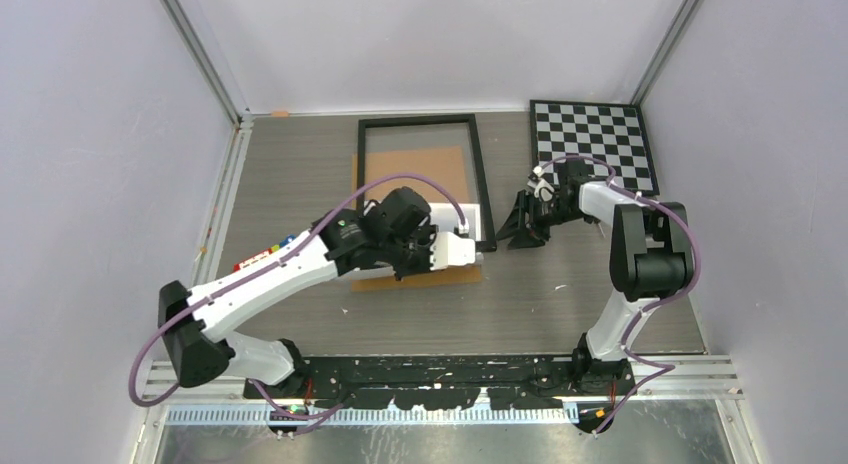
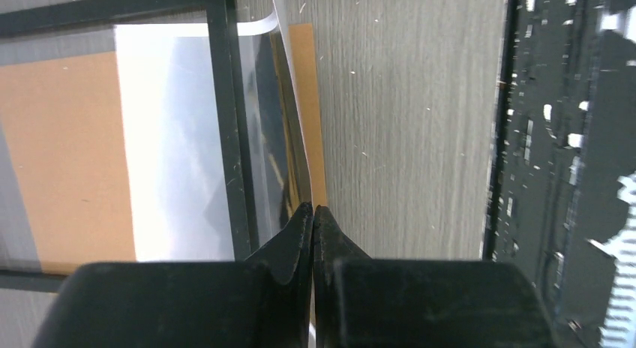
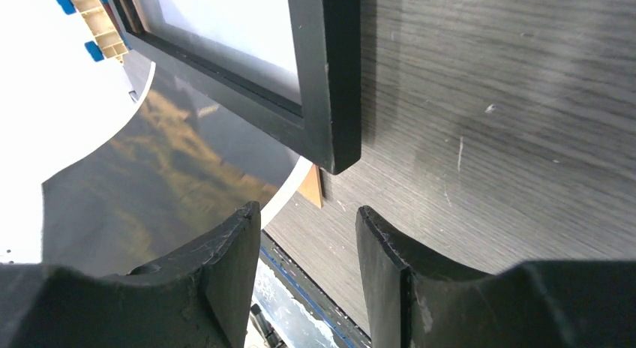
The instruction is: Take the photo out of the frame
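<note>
At the 5 o'clock corner of the frame (image 1: 482, 174), the photo (image 3: 165, 190) lay partly outside the frame, its free end curled up off the table (image 1: 300, 174). The left gripper (image 2: 313, 213) was fully closed, pinching the photo's edge. The right gripper (image 3: 307, 228) stood at 3 o'clock of that corner, just beside it, with its jaws apart and nothing between them. A brown backing board (image 1: 450, 278) lay flat beneath the frame and projected at 6 o'clock. The left arm crossed the frame's near end from 7 o'clock. A checkered board (image 1: 590, 144) lay at 2 o'clock, well apart from the photo. Bare table extended at 9 and 6 o'clock. The frame's far bar lay near the 12 o'clock wall.
</note>
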Action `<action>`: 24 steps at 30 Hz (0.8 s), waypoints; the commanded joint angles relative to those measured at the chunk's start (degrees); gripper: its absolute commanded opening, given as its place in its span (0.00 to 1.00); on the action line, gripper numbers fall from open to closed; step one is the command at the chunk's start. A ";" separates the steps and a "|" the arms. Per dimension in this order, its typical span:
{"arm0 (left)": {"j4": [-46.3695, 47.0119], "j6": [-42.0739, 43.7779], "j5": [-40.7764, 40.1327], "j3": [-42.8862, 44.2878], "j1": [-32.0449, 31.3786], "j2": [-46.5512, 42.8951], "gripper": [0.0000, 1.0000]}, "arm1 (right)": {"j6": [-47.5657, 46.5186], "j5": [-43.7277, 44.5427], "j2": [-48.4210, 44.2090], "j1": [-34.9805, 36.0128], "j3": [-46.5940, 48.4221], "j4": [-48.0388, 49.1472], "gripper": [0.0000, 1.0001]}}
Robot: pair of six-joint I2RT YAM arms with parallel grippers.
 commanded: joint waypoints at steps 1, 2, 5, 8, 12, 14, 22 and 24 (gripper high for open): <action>-12.28 -0.21 4.82 8.98 1.28 -4.44 0.00 | -1.63 1.49 1.05 -0.06 2.68 -1.11 0.54; -14.53 -0.05 5.20 10.88 1.54 -5.06 0.00 | -1.60 1.73 1.14 -0.05 2.91 -1.12 0.55; -20.37 0.65 5.20 17.18 2.26 -6.83 0.00 | -1.90 2.59 1.13 -0.05 3.53 -1.36 0.55; -25.45 1.09 3.98 24.38 3.59 -8.41 0.00 | -1.99 3.60 1.10 -0.09 4.70 -1.92 0.55; -28.62 1.01 0.46 31.24 4.41 -10.86 0.00 | -2.09 5.62 0.26 -0.09 7.36 -1.95 0.56; -28.49 0.76 -1.76 33.12 4.41 -12.71 0.00 | -2.12 6.34 0.25 -0.05 8.95 -2.06 0.57; -26.22 2.58 -15.93 39.30 6.36 -15.99 0.00 | -2.11 7.69 3.58 -0.05 16.31 -3.97 0.57; -24.49 3.59 -18.75 39.86 7.23 -15.84 0.00 | -1.88 7.76 4.20 -0.09 17.73 -3.94 0.57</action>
